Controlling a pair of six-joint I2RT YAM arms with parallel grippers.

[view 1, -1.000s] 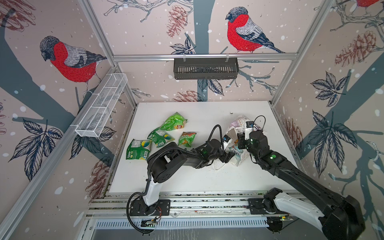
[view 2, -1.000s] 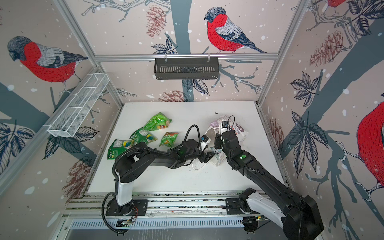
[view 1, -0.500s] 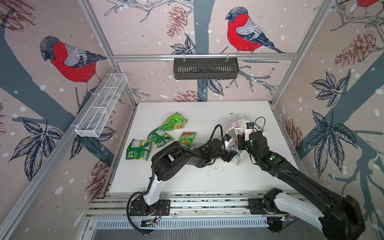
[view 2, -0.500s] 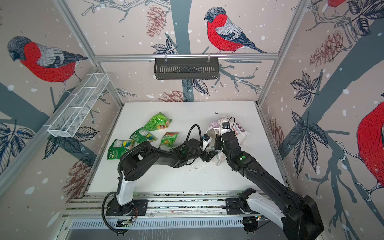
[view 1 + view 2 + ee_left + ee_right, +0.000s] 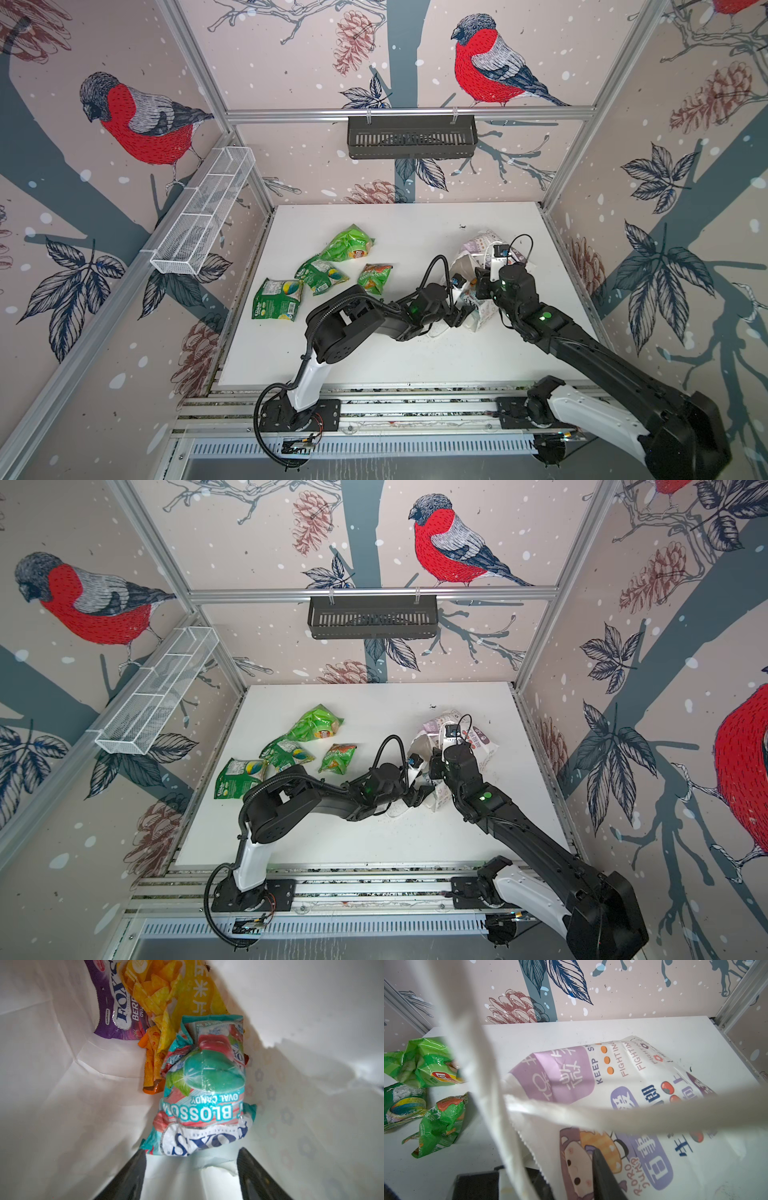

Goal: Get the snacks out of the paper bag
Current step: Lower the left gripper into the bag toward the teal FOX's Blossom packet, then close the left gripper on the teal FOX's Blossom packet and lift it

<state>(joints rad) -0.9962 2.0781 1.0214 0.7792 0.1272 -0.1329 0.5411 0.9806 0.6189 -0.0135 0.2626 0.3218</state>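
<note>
The white paper bag [image 5: 478, 245] [image 5: 482, 739] lies on its side at the right of the table, cartoon face up [image 5: 623, 1076]. My right gripper [image 5: 480, 284] [image 5: 566, 1163] is shut on the bag's serrated rim, one finger [image 5: 602, 1169] on the printed outside. My left gripper [image 5: 461, 311] [image 5: 192, 1153] is open inside the bag, its fingertips just short of a teal packet [image 5: 207, 1084]. Deeper in lie yellow [image 5: 187, 991], purple [image 5: 112, 1001] and orange [image 5: 151, 1064] snacks. Several green packets [image 5: 351, 245] [image 5: 276, 299] [image 5: 338, 758] [image 5: 440, 1124] lie on the table to the left.
The bag's white cord handles [image 5: 633, 1118] cross in front of the right wrist camera. A white wire basket [image 5: 203, 216] hangs on the left wall and a black basket [image 5: 411, 137] on the back rail. Both arms crowd the bag's mouth.
The left arm has pushed a little farther toward and into the bag's mouth. The right gripper has stayed put on the rim.
</note>
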